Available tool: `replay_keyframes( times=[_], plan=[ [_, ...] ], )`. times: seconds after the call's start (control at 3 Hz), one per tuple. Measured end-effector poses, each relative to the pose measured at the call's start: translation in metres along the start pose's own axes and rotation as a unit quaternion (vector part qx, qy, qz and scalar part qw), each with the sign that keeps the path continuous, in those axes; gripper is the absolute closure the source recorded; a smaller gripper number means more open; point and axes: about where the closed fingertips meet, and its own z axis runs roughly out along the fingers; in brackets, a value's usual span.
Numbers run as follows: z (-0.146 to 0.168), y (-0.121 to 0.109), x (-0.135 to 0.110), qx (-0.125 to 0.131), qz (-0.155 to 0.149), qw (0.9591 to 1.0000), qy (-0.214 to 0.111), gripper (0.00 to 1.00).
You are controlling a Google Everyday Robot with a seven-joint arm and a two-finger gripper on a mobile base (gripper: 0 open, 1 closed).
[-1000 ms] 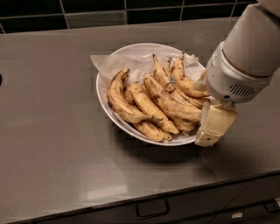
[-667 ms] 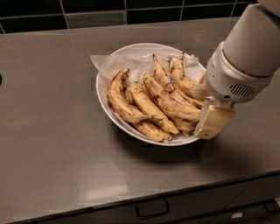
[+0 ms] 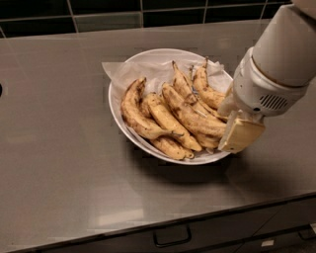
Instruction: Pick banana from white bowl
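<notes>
We record a grey-brown surface [image 3: 59,148] running the full width of the view. It is backed by a wall of dark tiles [image 3: 103,7]. Below the front edge of the surface a drawer handle [image 3: 172,237] shows.

The bowl [image 3: 114,116] stands upright near the middle of the surface. It is lined with crumpled paper [image 3: 118,71], which laps over the rim at the back left. The bowl holds a heap of speckled yellow bananas, packed side by side and slanting from the back toward the front right.

The banana [image 3: 190,112] lies inside the bowl, through the middle of the heap. Its upper end points to the back and its lower end reaches the right rim. Other bananas [image 3: 143,116] crowd it on both flanks. One lies along its left side, touching it, and shorter ones sit behind it on the right, against its upper half. Its top face is mostly bare.

A thick white arm [image 3: 284,54] enters from the upper right. The gripper [image 3: 236,133] hangs at its end, over the right rim of the bowl. The gripper's cream-coloured end overlaps the rim and hides the lower tip of the banana. We cannot tell whether it touches the fruit. We also cannot tell whether the gripper is released or clenched.
</notes>
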Motion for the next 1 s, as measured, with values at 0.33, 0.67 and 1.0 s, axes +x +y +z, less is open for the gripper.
replay_keyframes(
  times=[0.33, 0.67, 1.0],
  plan=[
    [-0.0023, -0.0011, -0.0014, 0.007, 0.004, 1.0, 0.0, 0.41],
    [-0.0058, -0.0044, -0.0016, 0.018, 0.014, 0.9997, 0.005, 0.4],
    [-0.0028, -0.0074, 0.0013, 0.028, 0.036, 0.9989, 0.006, 0.4]
  ],
)
